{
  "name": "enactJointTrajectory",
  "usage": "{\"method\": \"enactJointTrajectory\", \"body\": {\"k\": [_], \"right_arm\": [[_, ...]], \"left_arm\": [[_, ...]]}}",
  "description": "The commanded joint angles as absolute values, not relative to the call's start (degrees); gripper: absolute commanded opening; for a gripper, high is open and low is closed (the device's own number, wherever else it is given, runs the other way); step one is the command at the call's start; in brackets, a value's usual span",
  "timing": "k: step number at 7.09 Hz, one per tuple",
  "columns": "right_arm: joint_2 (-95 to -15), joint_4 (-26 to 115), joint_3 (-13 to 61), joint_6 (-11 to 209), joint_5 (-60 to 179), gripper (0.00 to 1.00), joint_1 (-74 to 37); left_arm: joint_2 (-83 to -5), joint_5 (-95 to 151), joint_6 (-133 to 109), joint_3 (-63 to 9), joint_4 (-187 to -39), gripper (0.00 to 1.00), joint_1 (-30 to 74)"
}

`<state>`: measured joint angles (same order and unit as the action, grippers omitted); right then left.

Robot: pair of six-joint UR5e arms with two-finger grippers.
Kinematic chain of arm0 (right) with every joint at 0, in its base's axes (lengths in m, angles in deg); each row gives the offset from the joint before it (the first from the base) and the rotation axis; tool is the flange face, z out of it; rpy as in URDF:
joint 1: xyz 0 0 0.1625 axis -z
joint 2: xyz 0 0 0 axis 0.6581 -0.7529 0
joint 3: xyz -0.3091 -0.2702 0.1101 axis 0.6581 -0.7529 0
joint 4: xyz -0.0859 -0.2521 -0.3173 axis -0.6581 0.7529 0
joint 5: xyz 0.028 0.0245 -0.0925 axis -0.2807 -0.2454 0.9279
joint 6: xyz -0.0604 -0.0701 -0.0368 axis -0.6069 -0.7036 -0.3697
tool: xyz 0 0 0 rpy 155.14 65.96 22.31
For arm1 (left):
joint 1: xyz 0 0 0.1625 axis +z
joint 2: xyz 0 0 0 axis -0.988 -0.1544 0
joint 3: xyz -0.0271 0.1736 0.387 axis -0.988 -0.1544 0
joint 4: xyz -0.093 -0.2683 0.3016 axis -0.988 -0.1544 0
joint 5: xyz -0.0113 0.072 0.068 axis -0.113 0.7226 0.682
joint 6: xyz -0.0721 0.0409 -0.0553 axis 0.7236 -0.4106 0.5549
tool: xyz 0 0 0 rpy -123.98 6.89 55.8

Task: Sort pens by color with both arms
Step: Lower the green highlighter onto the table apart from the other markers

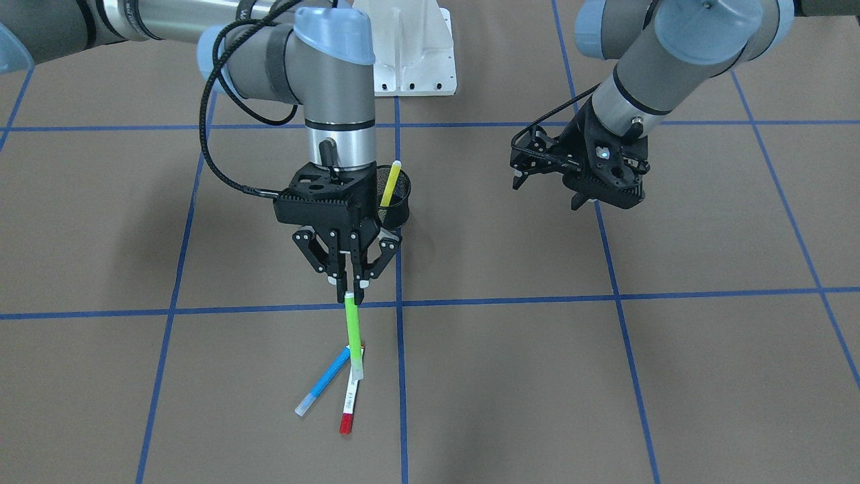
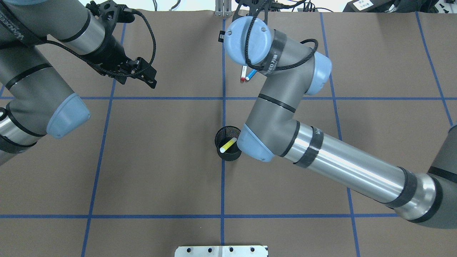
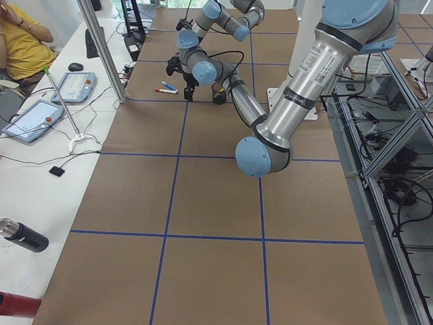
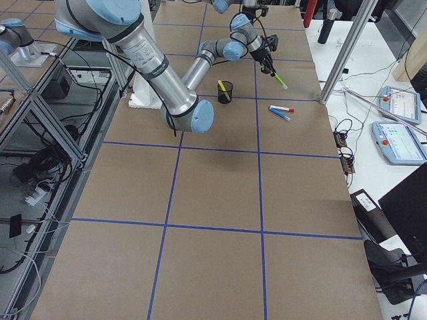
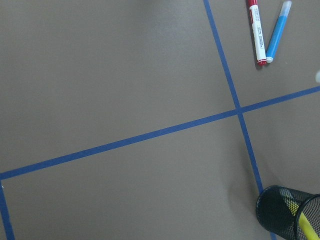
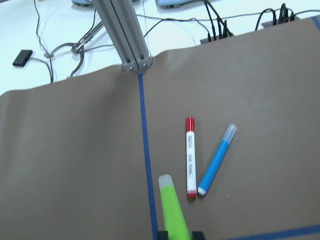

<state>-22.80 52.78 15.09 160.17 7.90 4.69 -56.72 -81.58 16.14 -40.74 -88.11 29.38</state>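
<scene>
My right gripper (image 1: 348, 286) is shut on the top end of the green pen (image 1: 353, 336), which hangs tilted above the table; its pale tip shows in the right wrist view (image 6: 172, 215). Below it on the brown table lie the blue pen (image 1: 324, 381) (image 6: 216, 161) and the white-barrelled red pen (image 1: 349, 396) (image 6: 191, 157), their ends close together. The yellow pen (image 1: 390, 183) (image 2: 228, 145) stands slanted in the black mesh cup (image 1: 398, 205). My left gripper (image 1: 547, 191) hovers open and empty, away from the pens on the other side of the table.
Blue tape lines (image 1: 510, 301) divide the brown table into squares. The white base pedestal (image 1: 410, 54) stands at the robot's edge. A metal post (image 6: 122, 35) and cables rise beyond the far edge. A person (image 3: 20, 40) sits at a side table with tablets.
</scene>
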Motion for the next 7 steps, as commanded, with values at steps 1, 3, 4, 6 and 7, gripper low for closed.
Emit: {"method": "enactJointTrajectory", "body": {"k": [1, 3, 4, 6, 7], "right_arm": [[-18.13, 43.92, 0.31, 161.91, 16.66, 0.0, 5.91], [-13.84, 38.3, -9.74, 162.0, 18.44, 0.0, 7.05], [-13.64, 38.21, -9.77, 162.0, 18.79, 0.0, 8.45], [-14.16, 33.32, -12.3, 162.0, 19.85, 0.42, 11.26], [-14.95, 33.2, -12.32, 161.83, 20.11, 0.45, 11.54]], "left_arm": [[-55.54, -81.96, 11.97, -40.69, -88.24, 0.99, 29.0], [-53.95, -83.27, 7.9, -40.6, -88.07, 0.99, 26.64], [-53.86, -85.02, 7.72, -40.34, -88.15, 0.99, 25.67], [-53.86, -85.04, 7.28, -39.99, -88.07, 0.99, 25.48], [-53.86, -85.04, 7.28, -39.99, -88.07, 0.99, 25.48]]}}
